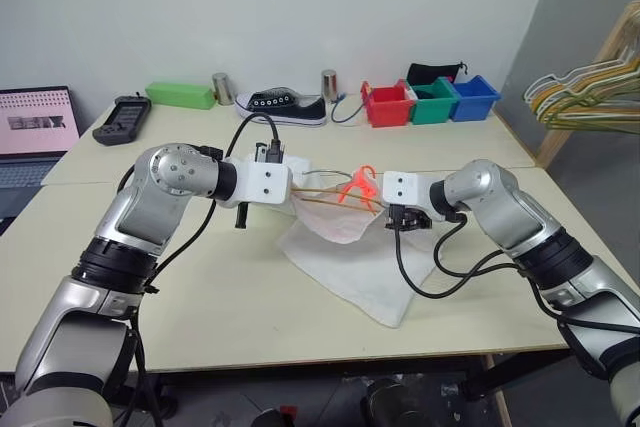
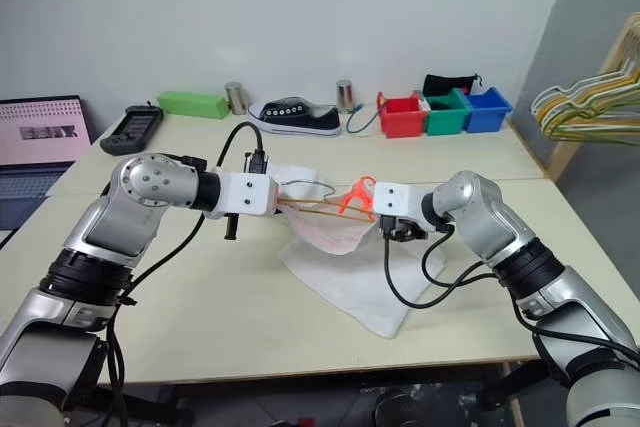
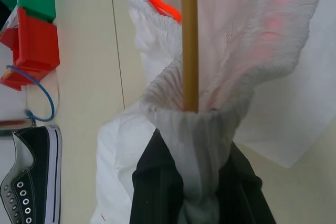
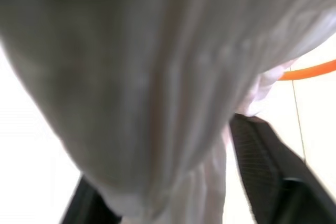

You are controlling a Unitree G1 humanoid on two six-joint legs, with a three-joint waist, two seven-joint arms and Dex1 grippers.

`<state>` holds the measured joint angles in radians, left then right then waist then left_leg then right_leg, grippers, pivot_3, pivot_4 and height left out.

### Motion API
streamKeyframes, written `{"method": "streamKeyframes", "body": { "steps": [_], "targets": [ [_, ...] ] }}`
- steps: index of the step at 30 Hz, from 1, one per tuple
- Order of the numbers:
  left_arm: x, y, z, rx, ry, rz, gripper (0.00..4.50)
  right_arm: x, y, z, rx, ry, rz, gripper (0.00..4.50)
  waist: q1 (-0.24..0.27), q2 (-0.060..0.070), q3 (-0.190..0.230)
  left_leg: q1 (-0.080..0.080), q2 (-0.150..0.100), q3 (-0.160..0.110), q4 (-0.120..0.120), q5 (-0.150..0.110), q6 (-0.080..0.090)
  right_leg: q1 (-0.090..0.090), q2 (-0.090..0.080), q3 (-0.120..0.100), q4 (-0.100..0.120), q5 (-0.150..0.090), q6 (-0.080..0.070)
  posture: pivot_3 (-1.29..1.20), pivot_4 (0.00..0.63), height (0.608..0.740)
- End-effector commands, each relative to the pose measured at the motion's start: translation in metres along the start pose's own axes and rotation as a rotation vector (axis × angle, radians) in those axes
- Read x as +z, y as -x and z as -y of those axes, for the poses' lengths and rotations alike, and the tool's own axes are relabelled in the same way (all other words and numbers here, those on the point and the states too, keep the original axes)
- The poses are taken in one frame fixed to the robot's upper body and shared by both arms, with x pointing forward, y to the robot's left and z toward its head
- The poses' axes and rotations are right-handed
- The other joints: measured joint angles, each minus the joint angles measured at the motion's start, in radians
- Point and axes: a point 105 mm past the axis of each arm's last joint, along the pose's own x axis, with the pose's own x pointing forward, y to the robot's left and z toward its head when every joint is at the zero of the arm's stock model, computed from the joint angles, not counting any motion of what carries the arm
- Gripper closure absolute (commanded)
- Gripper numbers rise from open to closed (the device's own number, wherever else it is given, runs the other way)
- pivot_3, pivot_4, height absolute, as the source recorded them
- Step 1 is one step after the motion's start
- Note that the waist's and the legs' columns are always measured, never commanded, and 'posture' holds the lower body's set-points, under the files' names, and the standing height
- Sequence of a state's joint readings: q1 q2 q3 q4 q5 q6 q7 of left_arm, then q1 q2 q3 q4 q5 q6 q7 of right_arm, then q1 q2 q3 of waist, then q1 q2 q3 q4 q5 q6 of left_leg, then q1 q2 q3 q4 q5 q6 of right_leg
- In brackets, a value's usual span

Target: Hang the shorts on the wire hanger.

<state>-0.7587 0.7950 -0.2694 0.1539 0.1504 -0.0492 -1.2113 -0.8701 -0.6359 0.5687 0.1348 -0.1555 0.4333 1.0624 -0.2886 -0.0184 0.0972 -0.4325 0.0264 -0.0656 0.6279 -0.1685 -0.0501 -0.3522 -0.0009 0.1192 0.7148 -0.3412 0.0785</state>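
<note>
Left gripper (image 3: 197,203): fingers pinched tight on a bunched fold of the shorts' (image 1: 345,267) waistband. The hanger (image 3: 189,40) bar runs straight out ahead of this gripper, emerging from the gathered fabric just beyond the fingertips. The orange drawstring (image 3: 157,3) lies further out along the bar, to one side of it.

Shorts: the waistband is lifted off the table (image 1: 230,287) between the two grippers; the rest of the fabric trails down onto the table below.

Right gripper (image 4: 173,203): one black finger (image 4: 273,171) shows on each side of a thick fold of white fabric, which passes between them. They have not yet closed on the fabric. The drawstring loops just beside this gripper, on its left-gripper side.

Both grippers sit near, the left higher than the right, with the stretched waistband and hanger bar spanning the gap.
</note>
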Motion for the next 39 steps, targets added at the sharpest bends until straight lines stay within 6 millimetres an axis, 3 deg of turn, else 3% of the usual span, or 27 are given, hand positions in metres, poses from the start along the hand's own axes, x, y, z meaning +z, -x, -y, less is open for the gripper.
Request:
{"method": "streamKeyframes", "body": {
  "steps": [1,7,15,16,27,35,39],
  "targets": [
    [0.007,0.013,-0.015,0.066,-0.031,0.012,4.5,0.007,0.011,0.016,-0.069,0.047,0.015,3.08,0.003,0.0,0.0,0.0,0.0,0.0,0.0,0.0,0.0,0.0,0.0,0.0,0.0,0.0,0.0,-0.15,0.0,0.74],
    [0.007,0.014,-0.019,0.074,-0.041,0.008,4.5,0.003,0.01,0.019,-0.083,0.059,0.006,4.49,0.01,0.0,0.0,0.0,0.0,0.0,0.0,0.0,0.0,0.0,0.0,0.0,0.0,0.0,0.0,-0.15,0.0,0.74],
    [0.008,0.015,-0.021,0.075,-0.052,0.023,4.5,0.0,0.01,0.017,-0.082,0.042,0.004,4.49,0.012,0.0,0.0,0.0,0.0,0.0,0.0,0.0,0.0,0.0,0.0,0.0,0.0,0.0,0.0,-0.16,0.0,0.74],
    [0.01,0.016,-0.023,0.078,-0.04,0.039,3.89,0.0,0.011,0.017,-0.085,0.027,0.004,4.5,0.012,0.0,0.0,0.0,0.0,0.0,0.0,0.0,0.0,0.0,0.0,0.0,0.0,0.0,0.0,-0.16,0.0,0.74],
    [0.037,0.039,-0.031,0.057,0.035,0.177,1.78,-0.009,0.012,0.012,-0.103,-0.086,-0.002,4.5,0.012,0.0,0.0,0.0,0.0,-0.001,0.0,0.0,0.0,0.0,0.0,-0.001,0.0,0.0,0.0,-0.17,0.0,0.74],
    [0.028,0.059,-0.03,0.027,0.062,0.13,0.11,-0.012,0.013,0.01,-0.127,-0.187,0.013,4.5,0.005,0.0,0.0,0.0,0.0,-0.001,0.0,0.0,0.0,0.001,0.0,-0.001,0.001,0.0,0.0,-0.2,0.0,0.74],
    [0.023,0.068,-0.04,0.095,0.1,0.122,0.02,-0.017,0.016,0.008,-0.16,-0.279,0.02,4.5,0.004,0.0,0.0,0.0,0.0,-0.001,0.001,0.0,0.0,0.001,0.0,-0.001,0.0,0.0,0.0,-0.21,0.0,0.74]
  ]
}}
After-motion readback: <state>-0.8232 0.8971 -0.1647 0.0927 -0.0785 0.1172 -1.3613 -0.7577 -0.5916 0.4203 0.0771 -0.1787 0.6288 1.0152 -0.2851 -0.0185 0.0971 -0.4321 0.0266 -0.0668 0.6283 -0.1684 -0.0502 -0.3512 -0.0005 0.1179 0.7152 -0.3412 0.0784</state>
